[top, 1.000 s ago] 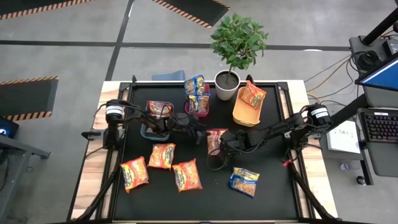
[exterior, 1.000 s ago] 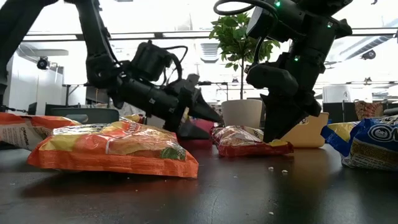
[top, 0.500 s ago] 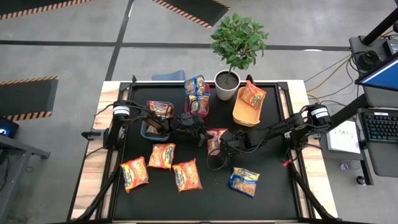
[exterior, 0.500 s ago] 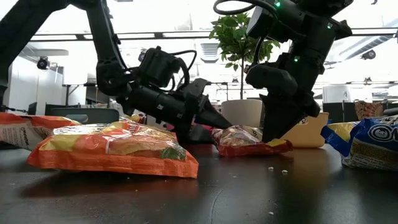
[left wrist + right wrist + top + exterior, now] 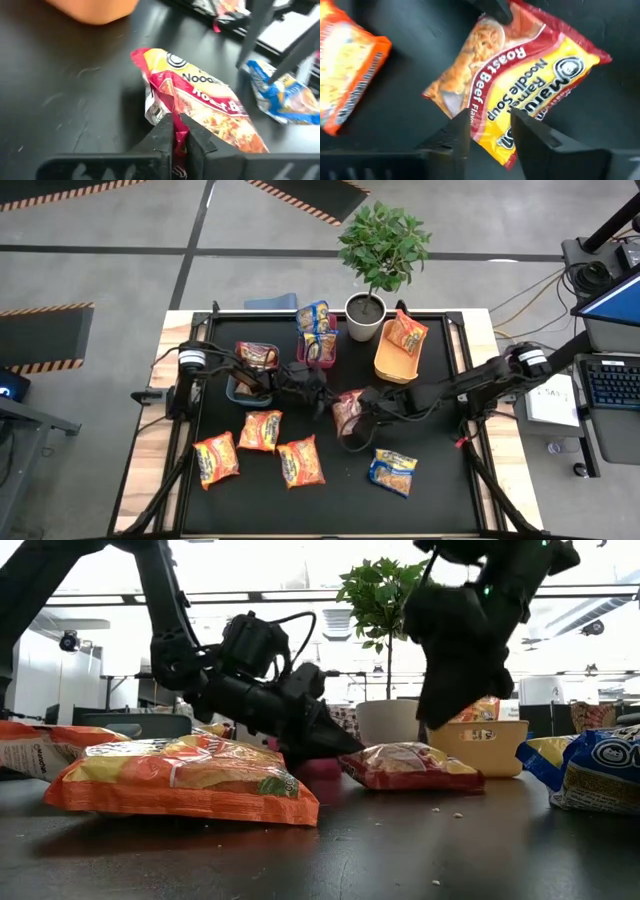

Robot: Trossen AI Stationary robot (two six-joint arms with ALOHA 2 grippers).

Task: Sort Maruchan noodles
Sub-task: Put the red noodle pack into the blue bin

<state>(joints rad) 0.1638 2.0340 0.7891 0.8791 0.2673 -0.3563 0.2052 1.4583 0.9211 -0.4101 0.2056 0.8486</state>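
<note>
The left end effector [image 5: 173, 131] pinches the red Roast Beef packet [image 5: 200, 107] at its corner on the bench [image 5: 440, 490]; the right end effector [image 5: 490, 122] hovers open above it.

In the left wrist view the left gripper [image 5: 173, 131] covers the red packet's [image 5: 200, 107] near edge, and the blue packet [image 5: 285, 97] runs off the frame. The bins' contents are too small to read from above.
</note>
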